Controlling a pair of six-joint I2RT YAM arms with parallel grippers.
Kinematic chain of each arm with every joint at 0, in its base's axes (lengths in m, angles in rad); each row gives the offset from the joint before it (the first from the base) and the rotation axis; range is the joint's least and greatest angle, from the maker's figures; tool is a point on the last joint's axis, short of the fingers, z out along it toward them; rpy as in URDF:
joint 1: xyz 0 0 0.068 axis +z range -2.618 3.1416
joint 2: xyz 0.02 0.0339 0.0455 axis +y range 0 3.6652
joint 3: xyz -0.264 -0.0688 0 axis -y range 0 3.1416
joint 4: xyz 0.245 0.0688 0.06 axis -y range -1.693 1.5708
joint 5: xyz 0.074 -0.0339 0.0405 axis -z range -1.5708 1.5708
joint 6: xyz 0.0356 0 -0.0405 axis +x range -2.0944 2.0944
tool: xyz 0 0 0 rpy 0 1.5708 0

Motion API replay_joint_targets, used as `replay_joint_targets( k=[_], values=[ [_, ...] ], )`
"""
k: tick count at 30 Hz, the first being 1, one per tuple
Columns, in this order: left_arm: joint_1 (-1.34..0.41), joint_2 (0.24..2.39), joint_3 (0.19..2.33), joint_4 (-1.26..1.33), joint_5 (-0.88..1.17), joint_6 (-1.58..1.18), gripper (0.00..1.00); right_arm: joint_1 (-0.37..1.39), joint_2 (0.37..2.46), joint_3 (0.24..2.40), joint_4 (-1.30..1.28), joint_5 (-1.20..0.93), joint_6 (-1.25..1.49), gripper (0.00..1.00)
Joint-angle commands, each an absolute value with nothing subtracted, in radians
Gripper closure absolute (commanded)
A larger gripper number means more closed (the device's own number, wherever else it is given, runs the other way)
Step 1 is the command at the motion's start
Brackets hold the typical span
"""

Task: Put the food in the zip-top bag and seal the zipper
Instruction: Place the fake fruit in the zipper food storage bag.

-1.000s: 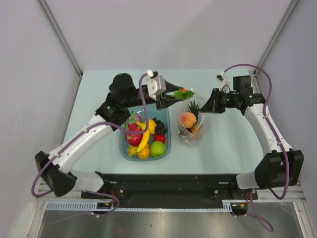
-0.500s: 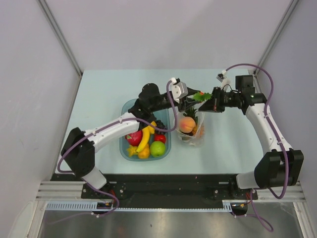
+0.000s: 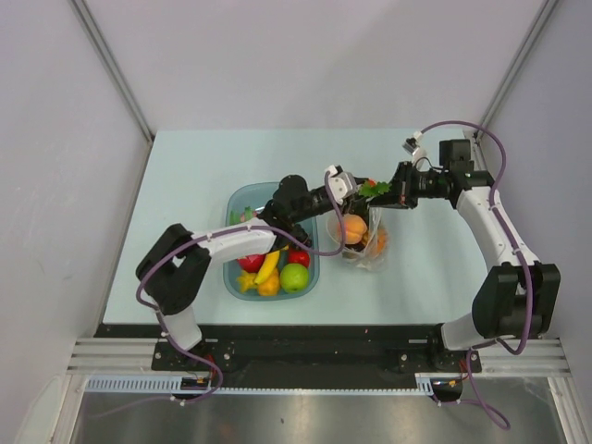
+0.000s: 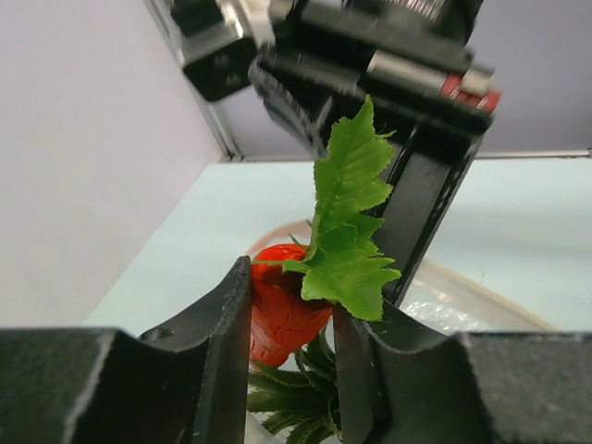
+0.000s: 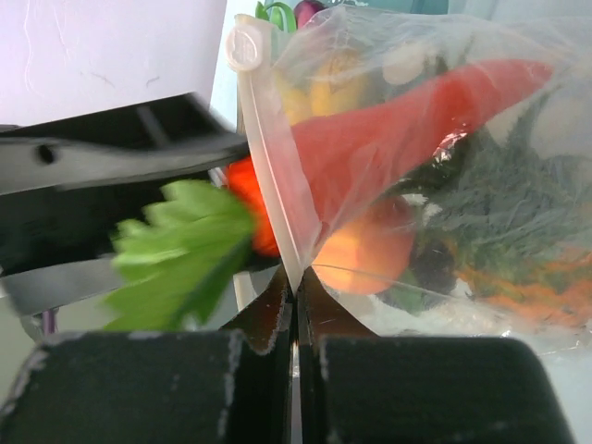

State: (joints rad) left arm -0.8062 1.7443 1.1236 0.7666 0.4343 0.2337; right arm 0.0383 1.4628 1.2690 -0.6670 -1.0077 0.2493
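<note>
I am in the loading step. My left hand is pinching a red piece with a green leaf. Its fingers press on either side of the red body, and the leaf stands up above them. Most of the piece hangs inside the zip-top bag, which sits on the surface just at 3 o'clock of the blue tray.

My right hand reaches in from 3 o'clock and is pressed together on the bag's rim at its 3 o'clock edge. In the right wrist view the jaws meet with the zipper strip nipped between them, lifting that edge so the mouth gapes. Inside the bag I make out the red piece, a peach and a spiky green crown; the rest is too blurred through the plastic to name.

The next move, as I judge it, is to lower the left hand a little until the red piece is below the rim, then spread the fingers and let it drop. The two hands are nearly touching, so there is little room to do it, and the leaf could brush the right hand.

A banana and a green apple lie in the tray with other food, so sealing is not yet due.
</note>
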Motion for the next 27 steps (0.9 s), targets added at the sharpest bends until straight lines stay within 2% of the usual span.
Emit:
replay_joint_targets(
  k=[1,4,10,15,18,19,21,22,25,27],
  values=[
    [-0.801,1.812,1.169,0.812,0.388,0.166,0.98,0.012,1.483,1.327,-0.679,-1.060,0.224,1.00],
    [-0.802,1.850,1.206,0.747,0.333,0.137,0.98,0.008,1.499,1.353,-0.709,-1.065,0.193,1.00],
    [-0.822,1.902,1.322,0.448,0.232,0.215,0.99,-0.029,1.514,1.397,-0.755,-1.071,0.141,1.00],
    [-0.842,1.968,1.497,0.159,0.080,0.304,0.92,-0.031,1.511,1.404,-0.762,-1.075,0.129,1.00],
    [-0.854,2.003,1.572,0.023,0.045,0.357,0.79,-0.031,1.511,1.404,-0.762,-1.071,0.124,1.00],
    [-0.853,1.982,1.568,0.017,0.067,0.357,0.61,-0.032,1.512,1.404,-0.764,-1.069,0.124,1.00],
    [-0.847,1.936,1.533,0.020,0.112,0.344,0.44,-0.032,1.513,1.404,-0.764,-1.060,0.121,1.00],
    [-0.842,1.875,1.516,0.029,0.167,0.328,0.30,-0.032,1.514,1.405,-0.767,-1.060,0.117,1.00],
    [-0.838,1.783,1.500,0.016,0.245,0.285,0.19,-0.032,1.513,1.402,-0.781,-1.048,0.104,1.00],
    [-0.836,1.718,1.541,-0.024,0.299,0.250,0.16,-0.032,1.513,1.397,-0.787,-1.048,0.097,1.00]
  ],
)
